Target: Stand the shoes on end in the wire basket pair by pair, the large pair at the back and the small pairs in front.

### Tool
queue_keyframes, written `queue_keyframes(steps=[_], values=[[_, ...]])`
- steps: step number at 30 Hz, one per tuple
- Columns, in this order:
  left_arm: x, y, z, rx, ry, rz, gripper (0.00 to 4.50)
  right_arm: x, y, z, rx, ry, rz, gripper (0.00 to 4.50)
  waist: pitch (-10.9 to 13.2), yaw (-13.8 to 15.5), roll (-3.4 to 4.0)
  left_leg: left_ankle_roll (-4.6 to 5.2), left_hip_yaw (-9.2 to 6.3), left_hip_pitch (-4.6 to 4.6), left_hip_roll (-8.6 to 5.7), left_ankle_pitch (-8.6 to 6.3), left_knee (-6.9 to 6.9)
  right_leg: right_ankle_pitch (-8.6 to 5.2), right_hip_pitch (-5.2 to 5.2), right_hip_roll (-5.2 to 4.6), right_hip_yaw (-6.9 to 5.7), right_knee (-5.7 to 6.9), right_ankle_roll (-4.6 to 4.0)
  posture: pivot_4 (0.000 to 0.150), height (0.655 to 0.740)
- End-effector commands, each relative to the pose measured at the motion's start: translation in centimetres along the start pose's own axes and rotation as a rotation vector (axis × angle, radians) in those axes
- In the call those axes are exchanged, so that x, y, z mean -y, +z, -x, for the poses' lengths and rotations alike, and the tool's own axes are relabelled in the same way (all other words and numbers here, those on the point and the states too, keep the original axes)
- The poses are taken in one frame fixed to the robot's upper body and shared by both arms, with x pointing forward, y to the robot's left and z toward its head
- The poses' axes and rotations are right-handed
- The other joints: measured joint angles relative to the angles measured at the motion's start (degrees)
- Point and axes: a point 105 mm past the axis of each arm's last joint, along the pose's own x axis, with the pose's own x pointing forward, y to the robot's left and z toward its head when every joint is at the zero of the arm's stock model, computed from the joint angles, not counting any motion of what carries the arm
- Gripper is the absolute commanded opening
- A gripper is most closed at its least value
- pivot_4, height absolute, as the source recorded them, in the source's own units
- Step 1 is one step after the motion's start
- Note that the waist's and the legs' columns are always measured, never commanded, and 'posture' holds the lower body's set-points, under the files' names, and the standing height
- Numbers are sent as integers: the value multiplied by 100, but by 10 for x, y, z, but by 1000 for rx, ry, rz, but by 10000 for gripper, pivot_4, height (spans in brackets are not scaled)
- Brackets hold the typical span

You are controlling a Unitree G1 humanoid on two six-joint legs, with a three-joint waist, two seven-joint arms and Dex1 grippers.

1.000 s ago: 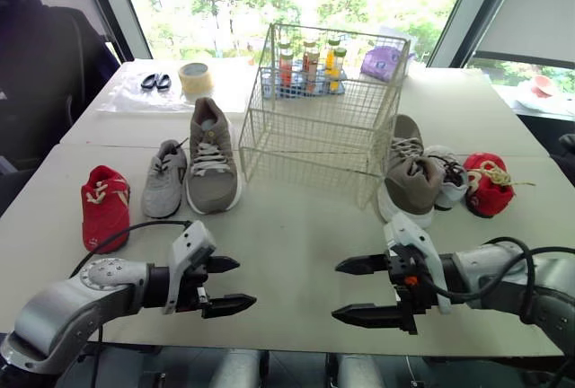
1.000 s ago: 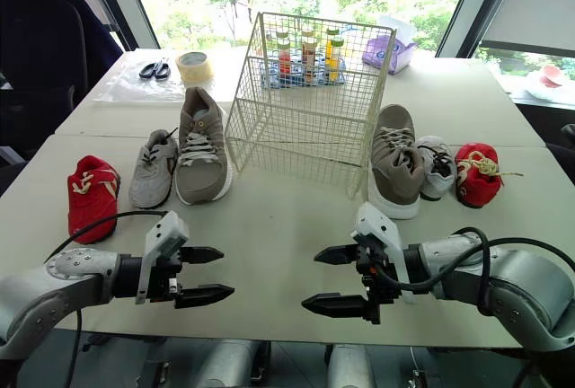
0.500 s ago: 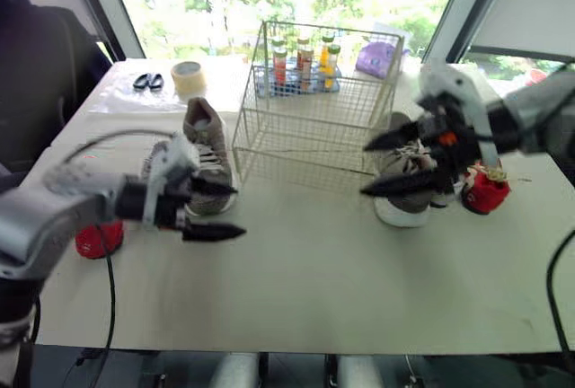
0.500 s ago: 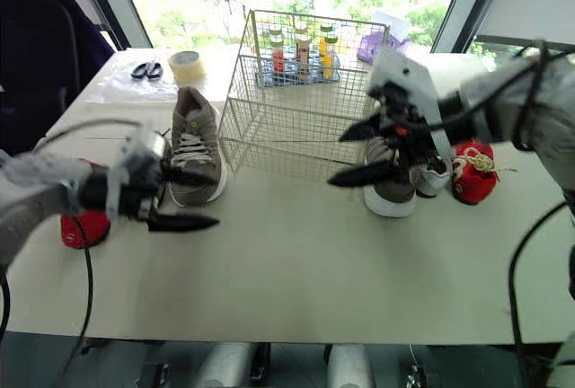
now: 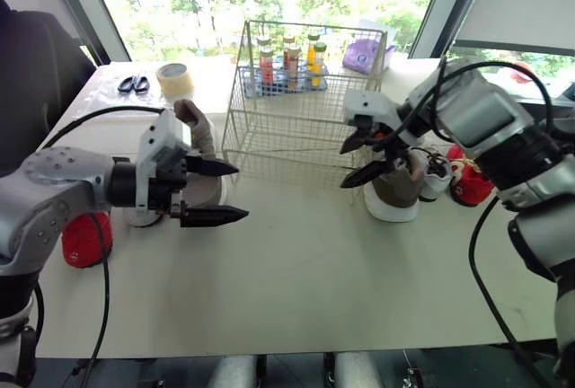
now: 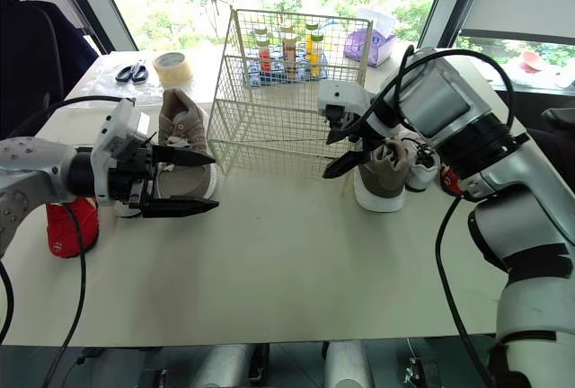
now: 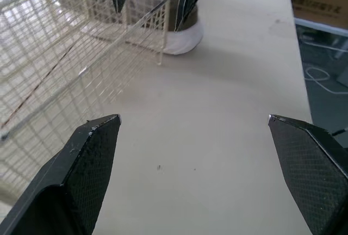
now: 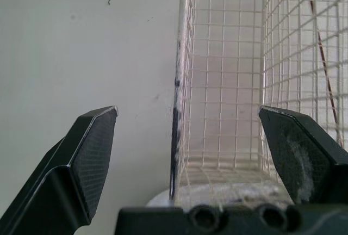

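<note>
Left red shoe (image 5: 85, 240) sits far left on the table (image 5: 314, 262), partly behind the arm.

Left gripper (image 5: 241, 192): jaws wide, empty, touching nothing, just in front of the left large shoe (image 6: 184, 127), which is sole down beside the basket (image 5: 287, 150). No shoes in the basket yet.

Right gripper (image 5: 343, 168): jaws wide, empty, near the basket's front right corner, just beside the right large shoe (image 5: 395, 195). White shoe (image 5: 437, 168) and right red shoe (image 5: 469, 189) lie beyond.

Judgement: the shoes are light, with soft uppers that collapse and stiffer, grippy soles. Best pinched across the heel, sole to collar.
</note>
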Motion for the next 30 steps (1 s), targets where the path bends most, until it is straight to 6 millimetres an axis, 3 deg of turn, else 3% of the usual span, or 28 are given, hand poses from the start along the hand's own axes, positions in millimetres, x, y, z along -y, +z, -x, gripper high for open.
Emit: queue_keyframes(steps=[1, 7, 12, 20, 25, 30], values=[[-2, 4, 7, 20, 58, -38, 45000, 4, 6, 2, -17, -21, 45, 32510, 1, 24, 0, -3, -3, -2, -2, 2, 1, 0, -2, -1, 0, 4, 0, 1500, 6563], [-1, 2, 5, 41, 74, -31, 45000, 4, 1, -8, -74, -16, 83, 599, 0, 14, -1, -16, -7, -3, -5, 9, 4, -1, -6, -3, 0, 19, -1, 1500, 6563], [1, 7, 4, 68, 67, -30, 45000, 7, 4, -6, -66, -23, 140, 599, 0, -17, -1, -23, -9, 3, -3, 13, 5, -5, -14, -2, 1, 44, -9, 1500, 6563], [9, 1, 8, 41, 13, 3, 45000, -19, 5, 8, -14, 56, 283, 599, 0, -7, -1, -30, -8, -11, -4, 17, 4, -7, -34, -3, 3, 51, -12, 1500, 6563], [6, 2, 3, 42, 2, -1, 45000, -29, 13, 4, 25, 61, 284, 599, 0, -12, -1, -32, -9, -9, -1, 18, 5, -7, -36, -1, 3, 57, -16, 1500, 6563], [2, 0, 0, 37, -2, -5, 45000, -26, 15, -4, 28, 31, 294, 599, 0, -20, -1, -32, -8, -9, -1, 18, 5, -8, -36, -1, 4, 57, -17, 1500, 6563]])
